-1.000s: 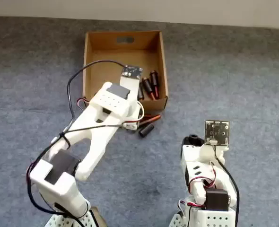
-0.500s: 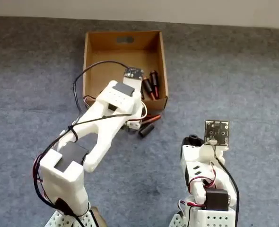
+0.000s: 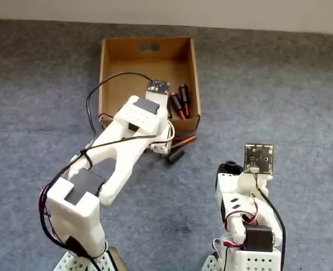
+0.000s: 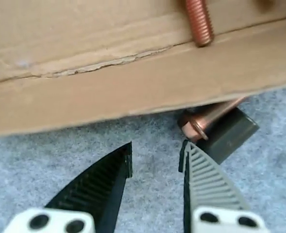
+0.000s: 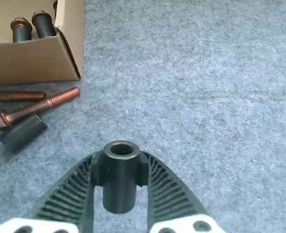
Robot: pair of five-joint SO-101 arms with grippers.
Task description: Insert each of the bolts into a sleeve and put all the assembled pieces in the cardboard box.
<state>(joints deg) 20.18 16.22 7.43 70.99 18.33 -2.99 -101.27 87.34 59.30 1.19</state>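
Observation:
The cardboard box [image 3: 111,62] lies at the back of the carpet with several assembled pieces [image 3: 178,103] in its near right corner. Just outside its front wall lie two copper bolts [image 3: 183,139] and a loose black sleeve [image 3: 175,156]. My left gripper [image 4: 155,158] hangs open low over the carpet against the box's front wall [image 4: 133,92]. One bolt's head [image 4: 194,130] and the loose sleeve [image 4: 230,133] lie just beyond one fingertip. My right gripper [image 5: 119,162] is shut on another black sleeve [image 5: 119,177], held upright with its bore facing up, near the table's front right [image 3: 230,167].
Grey carpet covers the whole table, with bare carpet to the right of the box and in front of the right arm. The left arm's cable [image 3: 107,84] loops over the box's left side. The right wrist view shows both bolts [image 5: 39,108] and the box corner [image 5: 60,53].
The left arm has stretched a little farther toward the box's front wall. The right arm and its sleeve have not moved.

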